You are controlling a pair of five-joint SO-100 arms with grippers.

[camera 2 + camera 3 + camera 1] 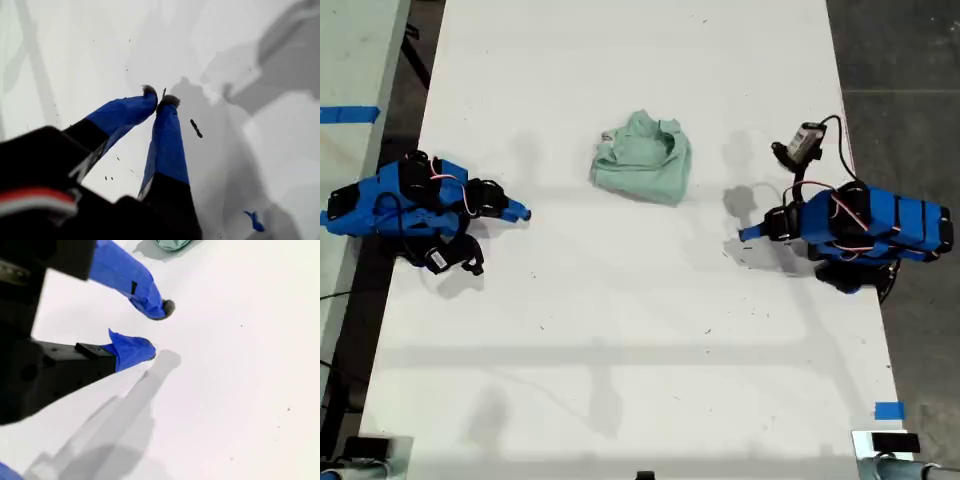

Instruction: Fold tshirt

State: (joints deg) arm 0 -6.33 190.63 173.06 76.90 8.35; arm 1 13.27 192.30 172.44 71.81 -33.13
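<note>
The tshirt [643, 158] is a pale mint-green crumpled heap on the white table [620, 330], between two blue arms in the exterior view. One arm's gripper [520, 212] rests at the exterior view's left and the other's [746, 233] at its right, both well clear of the cloth. I cannot tell which arm is which. In the first wrist view, my first gripper [158, 98] is shut on nothing, its tips touching above bare table. My second gripper [156, 329] has a small gap between its tips and holds nothing. An edge of the tshirt [172, 244] shows beyond it.
The white table's side edges run close behind both arm bases. A small camera module [805, 140] on a cable sits near the arm at the exterior view's right. Blue tape [888, 410] marks the table's near corner at that view's right.
</note>
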